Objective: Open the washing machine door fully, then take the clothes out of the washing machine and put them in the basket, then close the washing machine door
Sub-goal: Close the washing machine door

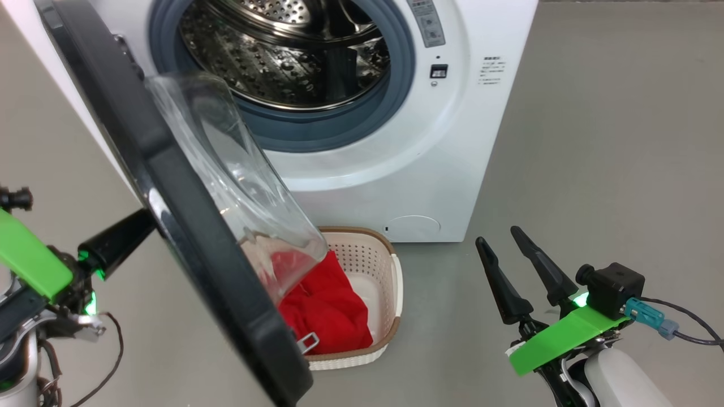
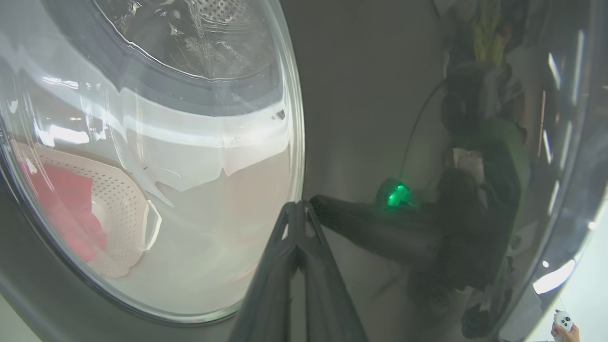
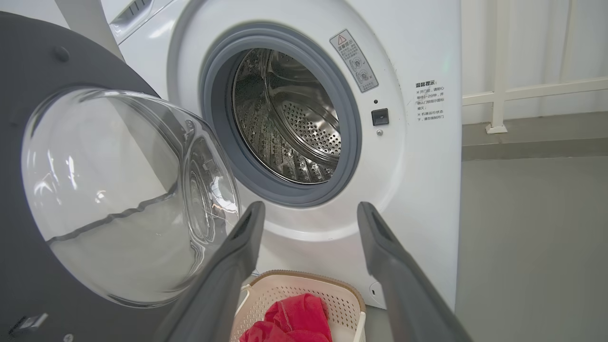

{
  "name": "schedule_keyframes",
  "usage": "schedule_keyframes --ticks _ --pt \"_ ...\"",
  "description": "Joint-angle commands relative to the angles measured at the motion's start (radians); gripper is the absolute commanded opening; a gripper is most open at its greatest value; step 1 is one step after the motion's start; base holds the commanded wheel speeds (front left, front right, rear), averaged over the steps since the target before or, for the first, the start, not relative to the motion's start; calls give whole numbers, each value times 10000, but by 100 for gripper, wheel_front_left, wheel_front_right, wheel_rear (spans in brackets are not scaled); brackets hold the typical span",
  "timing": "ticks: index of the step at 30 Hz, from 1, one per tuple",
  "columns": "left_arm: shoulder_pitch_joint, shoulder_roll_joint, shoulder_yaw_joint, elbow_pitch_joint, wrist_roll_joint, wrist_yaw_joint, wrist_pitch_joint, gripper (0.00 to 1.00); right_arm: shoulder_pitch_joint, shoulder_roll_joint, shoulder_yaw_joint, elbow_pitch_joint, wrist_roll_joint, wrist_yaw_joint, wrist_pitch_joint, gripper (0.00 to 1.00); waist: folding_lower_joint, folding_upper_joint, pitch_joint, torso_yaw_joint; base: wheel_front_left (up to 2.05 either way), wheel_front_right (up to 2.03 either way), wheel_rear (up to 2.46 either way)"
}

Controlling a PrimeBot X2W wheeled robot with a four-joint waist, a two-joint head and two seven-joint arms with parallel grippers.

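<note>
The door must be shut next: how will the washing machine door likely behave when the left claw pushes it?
The washing machine door probably swings as one rigid piece, not flexing, given its thick black rim. Its glossy face may let the shut left claw slip. The bulging glass bowl suggests some weight.

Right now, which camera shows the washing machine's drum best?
The right wrist view: the steel drum shows unobstructed, back wall included. The head view crops its top; the left wrist view gives a warped glimpse through the door's glass.
</note>
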Motion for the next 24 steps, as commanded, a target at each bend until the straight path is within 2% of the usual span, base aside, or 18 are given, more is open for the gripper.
schedule_keyframes --ticks 1,24 --pt "-657 165 285 -354 56 -166 -112 0 -297 51 184 -275 34 16 -48 100 0 -1 18 -131 0 0 0" --pt "-1701 -176 39 534 1016 -718 -1335 0 -419 131 179 -322 -5 16 -48 100 0 -1 379 -1716 0 0 0"
